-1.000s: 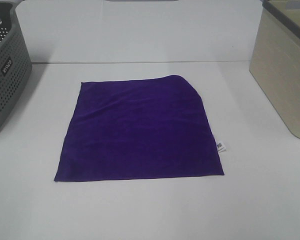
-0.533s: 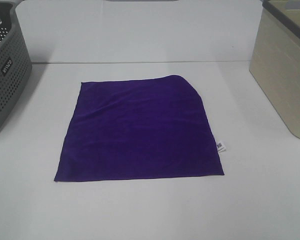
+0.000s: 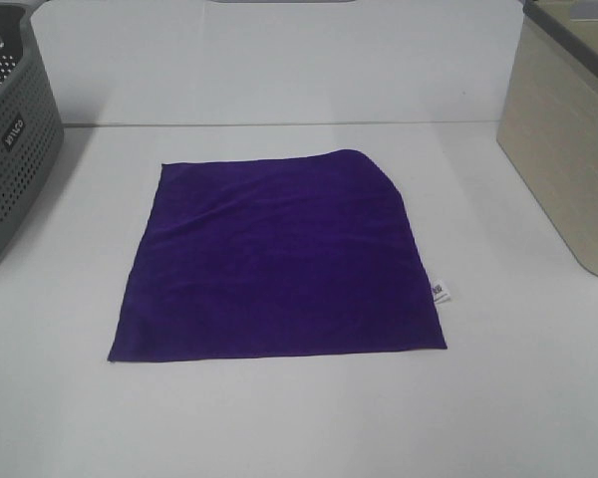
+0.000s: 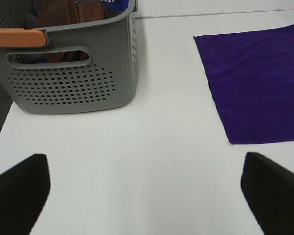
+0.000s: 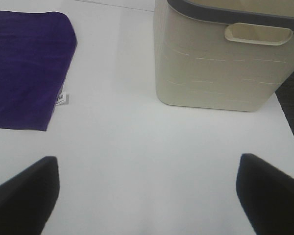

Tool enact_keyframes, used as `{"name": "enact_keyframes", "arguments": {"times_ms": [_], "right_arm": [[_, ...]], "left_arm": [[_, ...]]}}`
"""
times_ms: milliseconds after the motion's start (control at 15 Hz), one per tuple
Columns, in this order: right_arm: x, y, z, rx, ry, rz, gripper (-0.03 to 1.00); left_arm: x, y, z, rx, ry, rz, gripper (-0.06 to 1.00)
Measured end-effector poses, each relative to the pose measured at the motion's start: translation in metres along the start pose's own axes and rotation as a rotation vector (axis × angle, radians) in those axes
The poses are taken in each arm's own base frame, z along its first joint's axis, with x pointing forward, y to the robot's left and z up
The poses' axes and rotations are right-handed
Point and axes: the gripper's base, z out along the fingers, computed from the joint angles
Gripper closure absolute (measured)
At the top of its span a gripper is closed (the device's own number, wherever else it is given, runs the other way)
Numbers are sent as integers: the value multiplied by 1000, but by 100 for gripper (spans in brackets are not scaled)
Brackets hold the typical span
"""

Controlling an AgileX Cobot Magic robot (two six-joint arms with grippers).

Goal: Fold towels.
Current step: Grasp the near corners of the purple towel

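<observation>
Towel [image 3: 279, 259] lies flat and unfolded on the table, probably so its corners are easy to grab. Left claw [image 4: 146, 193] is released and empty, with the towel ahead to its right. Right claw [image 5: 147, 193] is released and empty, with the towel ahead to its left and the tag [image 5: 62, 99] on the edge nearest it.

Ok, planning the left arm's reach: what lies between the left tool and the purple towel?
Only bare white table separates left tool and towel, in the left wrist view; the grey basket stands aside.
</observation>
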Motion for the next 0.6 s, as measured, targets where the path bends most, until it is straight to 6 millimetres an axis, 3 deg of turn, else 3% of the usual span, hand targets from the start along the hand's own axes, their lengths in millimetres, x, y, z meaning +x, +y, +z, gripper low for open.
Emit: {"name": "enact_keyframes", "arguments": {"times_ms": [133,267,333,467,600], "right_arm": [[-5,-1,-2,0,1,-32,2],[-26,-3,8,-12,88,-27,2],[-55,-8,36,-28,247,29,2],[-78,-11,67,-32,379,87,2],[-103,-16,117,-40,545,112,2]], "left_arm": [[-1,0,-1,0,-3,0,-4],[-22,1,-5,0,9,0,-4],[-59,2,8,-4,102,4,-4],[-88,4,29,-11,208,10,-4],[-114,6,73,-12,378,40,-3]]}}
